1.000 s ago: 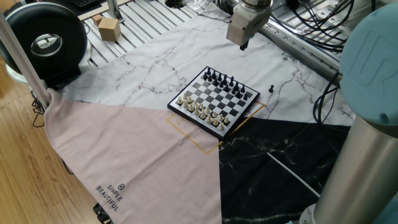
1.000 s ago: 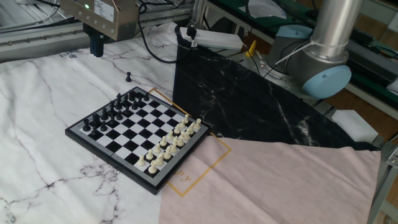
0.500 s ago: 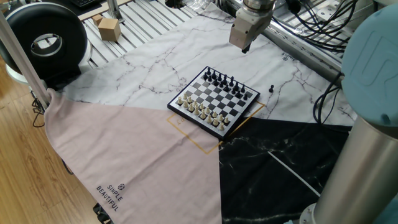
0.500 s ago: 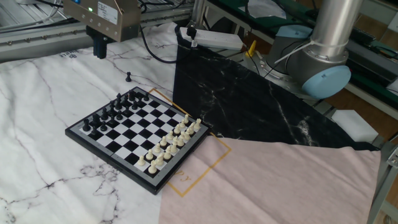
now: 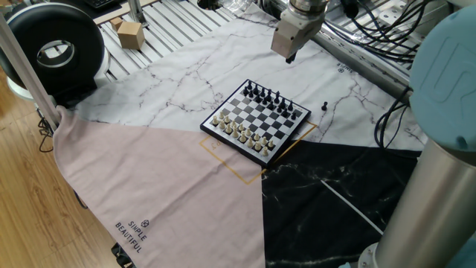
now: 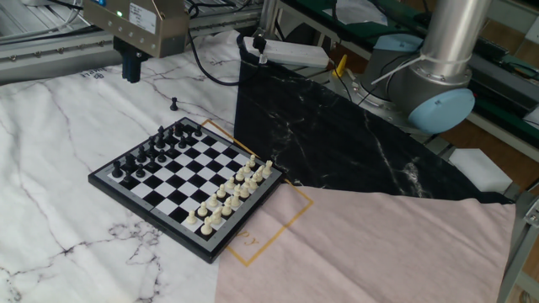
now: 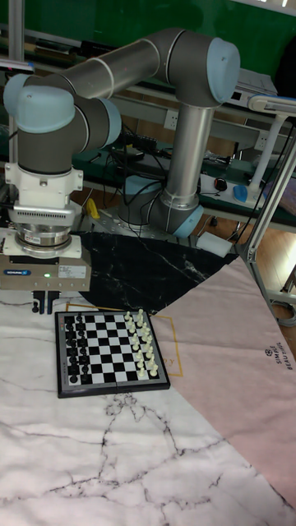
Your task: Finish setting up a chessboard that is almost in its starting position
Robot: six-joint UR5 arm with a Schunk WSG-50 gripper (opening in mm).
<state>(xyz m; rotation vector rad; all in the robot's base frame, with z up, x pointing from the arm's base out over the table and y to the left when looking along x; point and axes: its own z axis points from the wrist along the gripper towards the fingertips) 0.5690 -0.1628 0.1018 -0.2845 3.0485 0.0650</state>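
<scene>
The chessboard [image 5: 256,121] [image 6: 187,181] [image 7: 111,351] lies on the marble cloth. Black pieces line its far rows and cream pieces its near rows. A lone black piece [image 5: 325,106] [image 6: 173,103] stands on the cloth off the board, beyond its black-piece side. My gripper [image 5: 288,54] [image 6: 130,71] [image 7: 46,305] hangs above the cloth behind the board's black side, some way from the lone piece. In the tall view its two dark fingers are nearly closed with nothing between them.
A thin orange square outline [image 5: 236,173] shows under the board's corner. Black marble cloth [image 6: 337,143] and pink cloth [image 5: 163,186] adjoin. A black round device [image 5: 56,48] and a cardboard box [image 5: 129,33] sit far left. Cables [image 5: 387,26] run behind.
The gripper has shifted only slightly, ending a little lower over the cloth behind the board. Board and pieces have not moved.
</scene>
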